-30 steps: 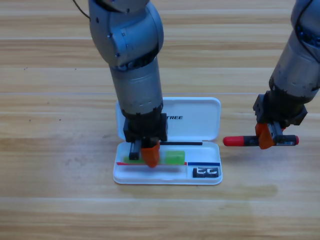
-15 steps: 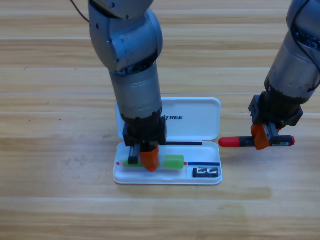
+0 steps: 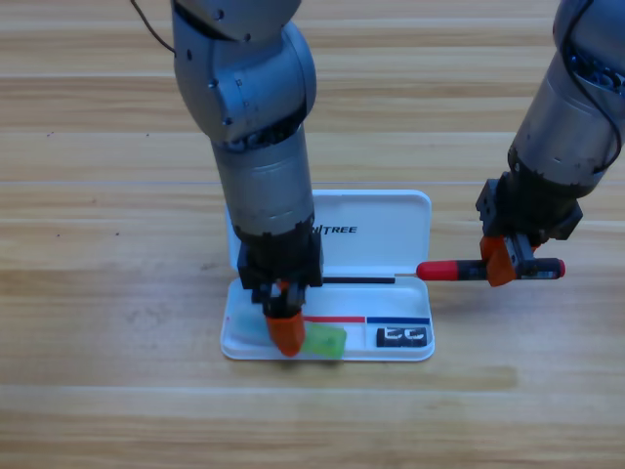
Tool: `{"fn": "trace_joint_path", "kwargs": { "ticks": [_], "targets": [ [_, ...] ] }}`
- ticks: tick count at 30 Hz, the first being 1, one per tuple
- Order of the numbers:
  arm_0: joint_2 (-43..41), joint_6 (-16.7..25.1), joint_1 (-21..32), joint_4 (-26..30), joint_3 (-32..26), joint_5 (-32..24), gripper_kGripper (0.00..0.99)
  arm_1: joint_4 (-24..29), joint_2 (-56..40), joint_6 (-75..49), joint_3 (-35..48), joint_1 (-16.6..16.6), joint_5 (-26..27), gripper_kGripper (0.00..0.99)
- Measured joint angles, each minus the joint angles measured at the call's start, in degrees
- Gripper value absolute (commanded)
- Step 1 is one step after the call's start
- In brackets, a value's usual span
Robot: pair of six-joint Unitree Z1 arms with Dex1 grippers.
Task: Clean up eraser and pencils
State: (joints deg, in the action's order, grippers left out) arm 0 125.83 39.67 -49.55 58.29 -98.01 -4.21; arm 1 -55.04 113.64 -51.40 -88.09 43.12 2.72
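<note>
The left gripper [image 3: 284, 330], black with orange jaws, points straight down into the front tray of an open white plastic pencil case [image 3: 400, 220]. Its orange tips sit on the translucent green pencil [image 3: 325, 340], which lies slightly tilted along the tray's front wall. Only the green end to the right of the jaws and a pale bluish stretch to their left show. The jaws are opening to release the stick.

Just to the right, in the tray's right-hand compartment, lies the small black rectangular eraser [image 3: 402, 336] with white markings, apart from the green pencil.

Behind the tray the case's lid lies flat and open on the light wooden table [image 3: 98, 293]; the grey left arm rises from it towards the picture's top edge.

Off the case's right side, the right gripper [image 3: 496, 261] grips the red-and-black pencil [image 3: 447, 270] near its middle, its orange jaws closed around the stick. The pencil is level, its red end pointing left and reaching just over the case's right edge, its black end sticking out to the right. The right arm comes in from the upper right corner.
</note>
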Motion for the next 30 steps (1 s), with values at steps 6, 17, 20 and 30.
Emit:
{"fn": "trace_joint_path", "kwargs": {
  "ticks": [6, 17, 20, 30],
  "targets": [
    [0.0, -0.13, 0.0, 0.0, 0.01, -0.01, 0.99, 0.0, 0.01, 0.07, -0.39, 0.01, 0.0, 0.0],
    [-0.77, 0.12, 0.12, 0.9, -0.06, 0.11, 0.99, 0.0, 0.41, 0.92, -3.58, 1.4, 0.0, 0.0],
    [-4.5, 1.67, 1.08, 3.05, -0.34, 0.31, 0.99, -0.01, 1.55, 1.32, -5.77, 2.51, 0.0, 0.0],
    [-32.71, 10.24, 17.86, 3.84, 6.61, -6.24, 0.99, -0.15, 11.25, 3.02, -15.5, 6.37, -0.05, 0.0]
  ]
}}
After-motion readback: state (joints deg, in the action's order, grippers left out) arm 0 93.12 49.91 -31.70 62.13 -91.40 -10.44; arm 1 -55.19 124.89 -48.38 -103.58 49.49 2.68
